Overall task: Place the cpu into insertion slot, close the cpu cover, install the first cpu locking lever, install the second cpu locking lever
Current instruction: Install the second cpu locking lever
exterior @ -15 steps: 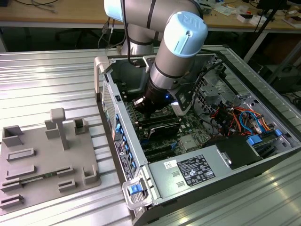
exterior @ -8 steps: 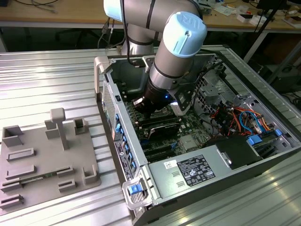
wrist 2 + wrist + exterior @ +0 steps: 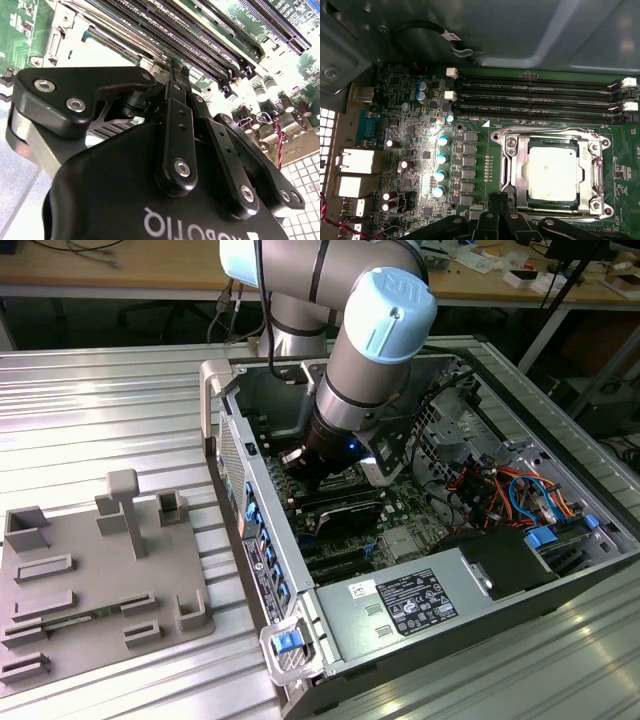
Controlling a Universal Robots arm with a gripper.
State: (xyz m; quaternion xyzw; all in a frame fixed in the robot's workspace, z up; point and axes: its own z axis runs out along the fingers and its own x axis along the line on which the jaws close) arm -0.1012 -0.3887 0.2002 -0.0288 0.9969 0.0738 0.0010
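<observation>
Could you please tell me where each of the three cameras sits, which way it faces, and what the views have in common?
Exterior view: off the arm, above, looking down into the open computer case; the arm and its blue-capped joint reach inside.
First wrist view: on the wrist, facing the motherboard; the cpu sits under the closed cpu cover, with the gripper at the cover's edge.
Second wrist view: close behind the gripper, looking along it at the memory slots.
Shared: both wrist views show the gripper and memory slots.

Grey fixture tray [image 3: 100,580] lies beside the open computer case [image 3: 300,640].
</observation>
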